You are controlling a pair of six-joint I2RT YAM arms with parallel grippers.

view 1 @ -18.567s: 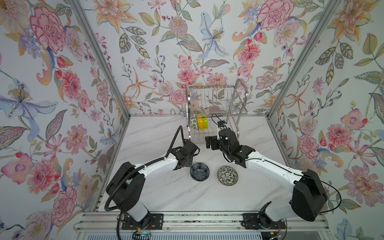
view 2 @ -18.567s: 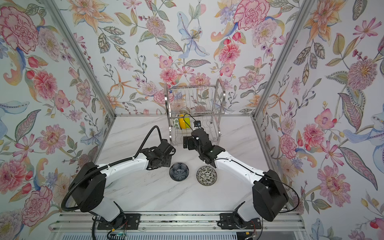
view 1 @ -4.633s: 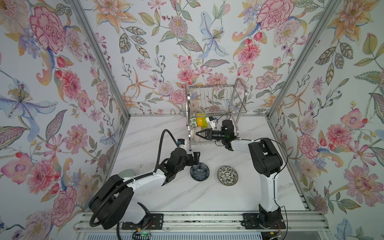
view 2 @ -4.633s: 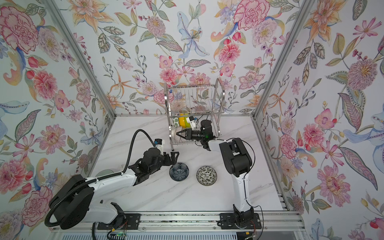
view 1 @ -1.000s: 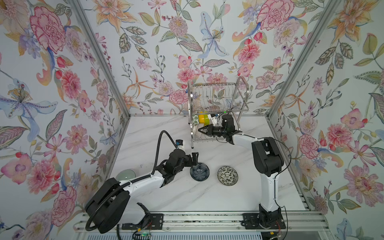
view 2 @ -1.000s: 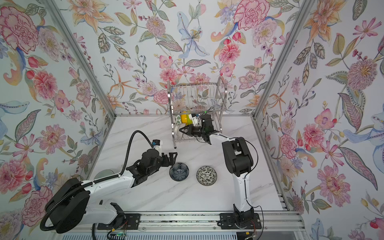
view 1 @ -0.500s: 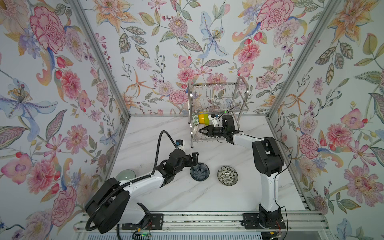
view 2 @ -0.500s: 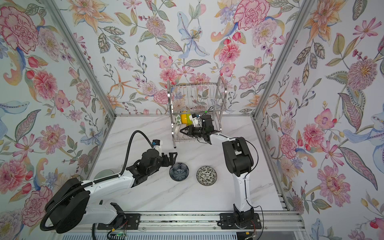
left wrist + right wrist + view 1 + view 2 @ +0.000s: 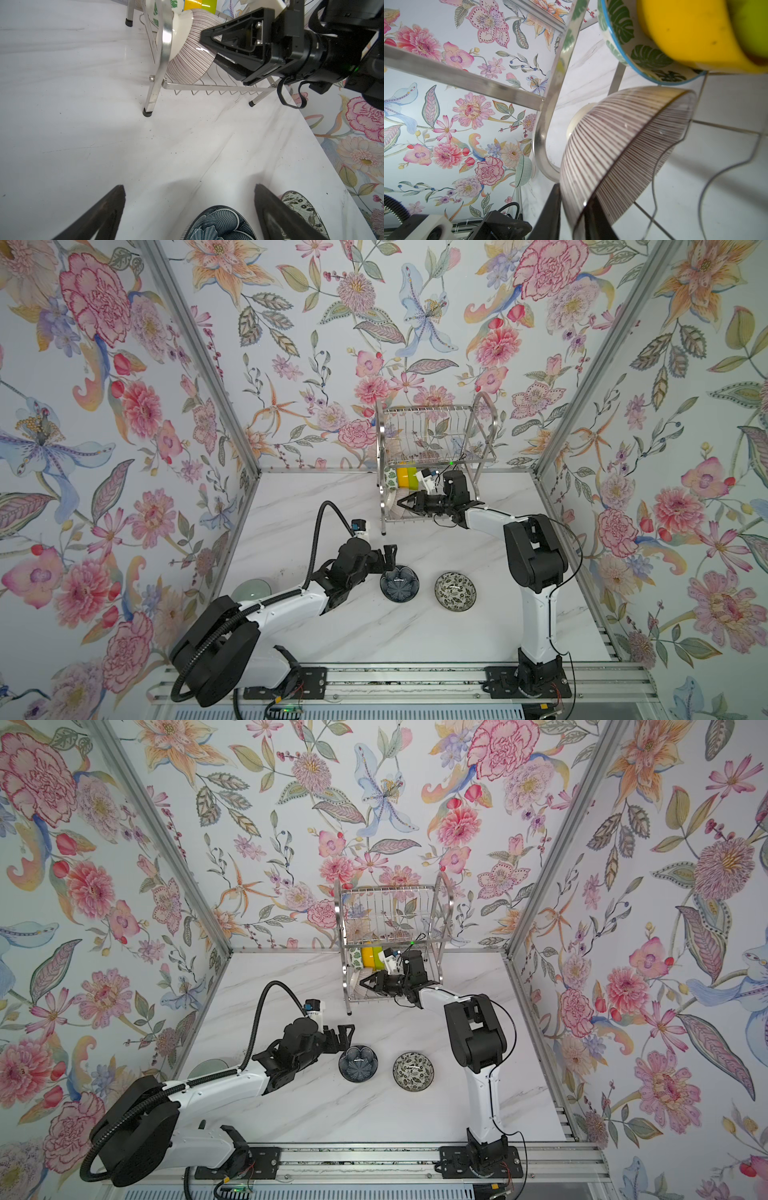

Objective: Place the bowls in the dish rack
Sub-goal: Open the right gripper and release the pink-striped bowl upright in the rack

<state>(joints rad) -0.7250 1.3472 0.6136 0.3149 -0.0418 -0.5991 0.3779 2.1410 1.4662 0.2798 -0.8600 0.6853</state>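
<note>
**Right wrist view: ribbed bowl [image 9: 623,145] on edge in the rack [image 9: 548,116], right gripper [image 9: 572,205] at its rim**

The ribbed bowl stands tilted on the rack's lower wire shelf, close against the arched end tube, with its foot turned toward that tube. It looks glossy, thin-walled, hard and brittle, so I judge it light but slick and easy to chip on steel. The rim is the place to hold it, one finger inside and one outside, with a modest squeeze.

That is how the right gripper sits now: jaws narrow, one finger [image 9: 550,212] on the outer wall, the other showing through from inside. I cannot tell whether they press the wall or merely flank it. The leaf bowl [image 9: 643,56], yellow bowl [image 9: 691,31] and lime bowl [image 9: 753,27] stand on edge in the rack just beyond.

In the left wrist view the left gripper [image 9: 190,187] is spread wide and empty, well above the table [image 9: 83,135]. The blue bowl [image 9: 220,224] lies upright between its fingers, and no contact is visible. The floral bowl [image 9: 299,205] is just beside it. Both are shallow and probably just as slippery, so the rim is again the hold.
</note>
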